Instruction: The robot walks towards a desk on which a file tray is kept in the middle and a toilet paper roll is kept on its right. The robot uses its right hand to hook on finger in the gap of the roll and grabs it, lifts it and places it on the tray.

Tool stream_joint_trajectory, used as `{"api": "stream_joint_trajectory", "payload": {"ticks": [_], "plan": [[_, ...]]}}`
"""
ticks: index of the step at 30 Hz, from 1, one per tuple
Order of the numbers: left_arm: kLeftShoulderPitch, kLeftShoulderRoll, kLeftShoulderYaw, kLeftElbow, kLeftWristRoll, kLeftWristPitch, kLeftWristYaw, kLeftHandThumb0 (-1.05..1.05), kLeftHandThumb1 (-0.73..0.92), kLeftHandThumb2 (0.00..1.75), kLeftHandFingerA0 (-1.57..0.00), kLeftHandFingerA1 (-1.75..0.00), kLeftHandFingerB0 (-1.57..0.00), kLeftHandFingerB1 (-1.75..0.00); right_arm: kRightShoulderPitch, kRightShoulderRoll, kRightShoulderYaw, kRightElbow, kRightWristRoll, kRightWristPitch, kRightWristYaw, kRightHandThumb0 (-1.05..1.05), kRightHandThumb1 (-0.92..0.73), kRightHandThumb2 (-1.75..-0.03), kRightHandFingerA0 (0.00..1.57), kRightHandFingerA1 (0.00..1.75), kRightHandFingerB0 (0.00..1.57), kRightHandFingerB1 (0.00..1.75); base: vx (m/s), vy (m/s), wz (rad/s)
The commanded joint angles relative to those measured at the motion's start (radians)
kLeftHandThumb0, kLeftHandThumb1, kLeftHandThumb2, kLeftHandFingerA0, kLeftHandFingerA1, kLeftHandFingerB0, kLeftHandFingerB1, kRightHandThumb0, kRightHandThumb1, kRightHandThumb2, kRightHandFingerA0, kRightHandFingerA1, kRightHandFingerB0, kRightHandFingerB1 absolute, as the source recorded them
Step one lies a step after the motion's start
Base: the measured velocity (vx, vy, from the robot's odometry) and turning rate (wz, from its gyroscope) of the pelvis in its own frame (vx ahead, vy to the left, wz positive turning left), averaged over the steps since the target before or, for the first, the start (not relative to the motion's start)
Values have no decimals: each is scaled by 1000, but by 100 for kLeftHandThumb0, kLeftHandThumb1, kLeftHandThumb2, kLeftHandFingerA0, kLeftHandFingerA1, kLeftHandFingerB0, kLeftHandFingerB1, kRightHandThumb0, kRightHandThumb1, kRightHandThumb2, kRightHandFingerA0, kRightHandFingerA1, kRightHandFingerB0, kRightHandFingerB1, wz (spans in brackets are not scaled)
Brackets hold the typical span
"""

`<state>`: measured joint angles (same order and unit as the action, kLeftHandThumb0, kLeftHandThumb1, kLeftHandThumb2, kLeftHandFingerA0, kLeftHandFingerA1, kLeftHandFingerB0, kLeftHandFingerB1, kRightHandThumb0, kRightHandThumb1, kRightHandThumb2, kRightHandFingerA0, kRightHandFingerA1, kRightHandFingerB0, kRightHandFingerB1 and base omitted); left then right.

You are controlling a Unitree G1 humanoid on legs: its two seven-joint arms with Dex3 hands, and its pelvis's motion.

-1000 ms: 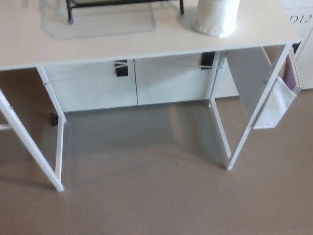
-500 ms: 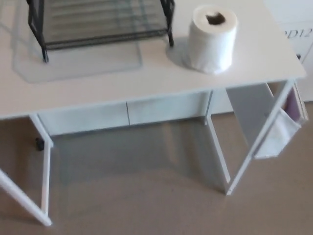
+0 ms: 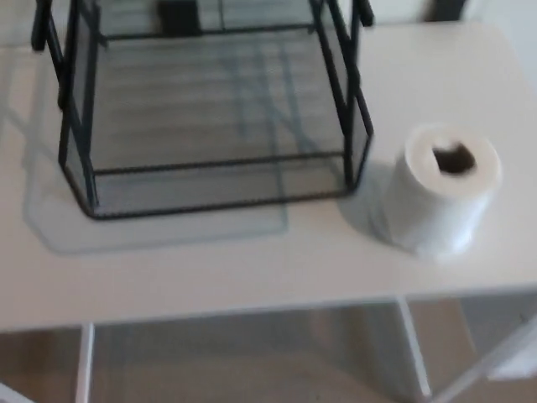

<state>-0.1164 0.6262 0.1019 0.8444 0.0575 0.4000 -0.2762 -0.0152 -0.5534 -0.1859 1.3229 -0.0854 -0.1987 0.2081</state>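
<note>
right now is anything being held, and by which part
Nothing is held. Neither robot hand is in view; the toilet paper roll stands upright and untouched on the desk, right of the file tray.

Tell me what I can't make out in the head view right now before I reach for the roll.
- Both hands: out of frame.
- File tray: its top is cut off by the upper edge.
- Toilet paper roll: motion blur softens its core hole and outline.
- Desk: its left and right ends run past the frame edges.
</note>
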Motion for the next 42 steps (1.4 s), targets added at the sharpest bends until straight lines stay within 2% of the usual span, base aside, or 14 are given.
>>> {"api": "stream_joint_trajectory", "payload": {"ticks": [1, 7, 9, 13, 14, 16, 18, 25, 31, 32, 34, 35, 37, 42], "plan": [[-46, 2, 40, -8, -28, -25, 9, -74, 81, 64, -30, -76, -17, -54, -4, -27, -8, -2, 11, -4, -2, -90, 11, -98, 7, 92, 0, 90, 266, -105, 115], [-63, 6, 14, 5, 8, -44, 14, -78, 64, 97, -34, -72, -18, -58, -11, -28, -9, -1, 14, -2, -2, -90, 11, -98, 7, 92, 0, 90, 183, -65, 58], [-64, 5, 22, 9, 3, -49, 16, -76, 81, 63, -35, -77, -20, -55, -11, -28, -9, -1, 14, -2, -2, -90, 11, -98, 7, 92, 0, 90, 138, 20, -7], [-66, 3, 29, 12, 1, -42, 19, -78, 62, 96, -35, -72, -20, -58, -11, -28, -8, 0, 15, -2, -2, -90, 11, -98, 7, 92, 0, 90, 159, 113, 2], [-69, 1, 37, 17, -5, -36, 21, -77, 78, 63, -35, -77, -21, -55, -11, -28, -8, 0, 15, -2, -2, -90, 11, -98, 7, 92, 0, 90, 54, 54, 30], [-75, -2, 43, 23, -8, -40, 25, -78, 61, 94, -36, -72, -22, -58, -15, -30, -9, -1, 16, -1, -2, -90, 11, -98, 7, 92, 0, 90, 118, 191, 20], [-67, 0, 57, 16, -21, -43, 15, -73, 77, 62, -32, -75, -20, -53, -19, -31, -8, -1, 15, -1, -2, -90, 11, -98, 7, 92, 0, 90, 76, 151, 20], [-90, -1, 54, 19, -6, -24, 18, -77, 61, 94, -35, -71, -21, -57, -35, -33, -8, -1, 15, 2, -2, -90, 11, -98, 7, 92, 0, 90, 13, 20, 0], [-99, -5, 62, 16, -8, -8, 38, -77, 77, 63, -37, -73, -24, -52, -57, -38, -5, -2, 12, 7, 0, -90, 11, -98, 7, 92, 0, 90, 0, 0, 0], [-98, -2, 52, 21, -1, -21, 33, -67, 64, 110, -57, -84, 0, -50, -72, -48, 8, -3, -3, 46, -24, -105, -43, -118, 0, 91, 0, 89, 0, 0, 0], [-99, -5, 64, 21, -13, -14, 33, -39, 53, 111, -11, -59, -4, -55, -65, -26, -15, -5, 18, 41, -82, -105, -43, -112, 0, 91, 0, 89, 9, 1, -5], [-103, -8, 76, 23, -25, -5, 31, -79, 70, 99, -25, -70, -6, -53, -64, -31, -16, -10, 22, 47, -69, -105, -45, -120, 0, 85, 0, 80, 44, -52, 7], [-101, -7, 75, 18, -23, -6, 26, -39, 54, 112, -8, -57, -3, -54, -65, -26, -24, -14, 31, 55, -70, -105, -62, -80, 0, 104, 0, 110, 0, 0, 0], [-103, -7, 67, 23, -6, -11, 35, -78, 88, 66, -38, -86, -9, -47, -61, -20, -49, -14, 45, 39, -49, -105, -62, -84, 0, 106, 0, 102, -1, -44, 2]]}}
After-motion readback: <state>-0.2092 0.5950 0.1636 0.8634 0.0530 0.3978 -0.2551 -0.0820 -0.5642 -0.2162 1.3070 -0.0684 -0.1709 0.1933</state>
